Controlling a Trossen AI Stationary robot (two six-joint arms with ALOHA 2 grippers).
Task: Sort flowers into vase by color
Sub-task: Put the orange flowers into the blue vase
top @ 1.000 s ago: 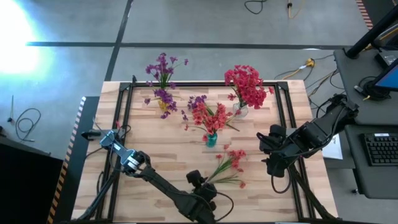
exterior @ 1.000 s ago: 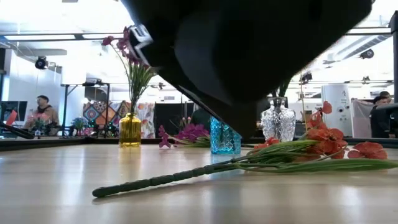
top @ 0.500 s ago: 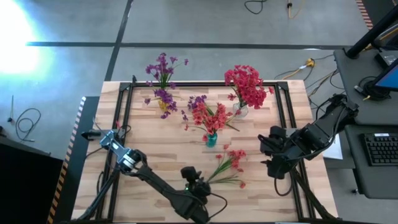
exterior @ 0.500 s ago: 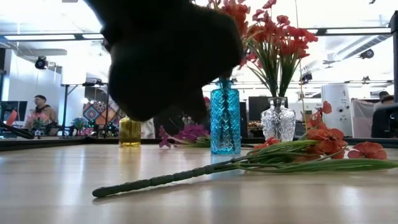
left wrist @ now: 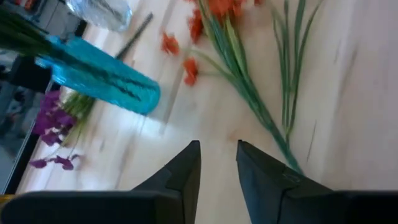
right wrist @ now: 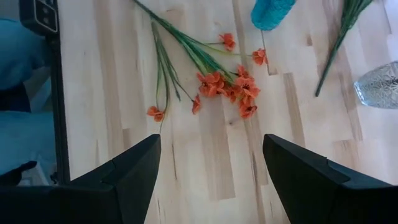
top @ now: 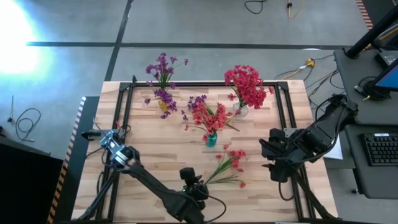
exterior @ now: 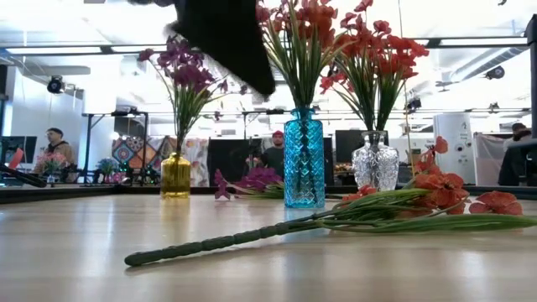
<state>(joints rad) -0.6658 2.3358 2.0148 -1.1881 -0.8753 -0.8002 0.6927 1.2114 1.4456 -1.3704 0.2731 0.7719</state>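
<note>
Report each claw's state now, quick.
Left claw: narrowly open, empty, over the red flower's stem.
Right claw: wide open, empty.

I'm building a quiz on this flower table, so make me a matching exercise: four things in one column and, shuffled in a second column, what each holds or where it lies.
Things:
1. yellow vase
2. teal vase
3. clear vase
4. loose red sprig

States:
A. holds red flowers only
B. lies flat on the table, in no vase
C. holds purple flowers
D. holds red flowers and stands nearest the loose red sprig

Pairs: 1-C, 2-D, 3-A, 4-B
</note>
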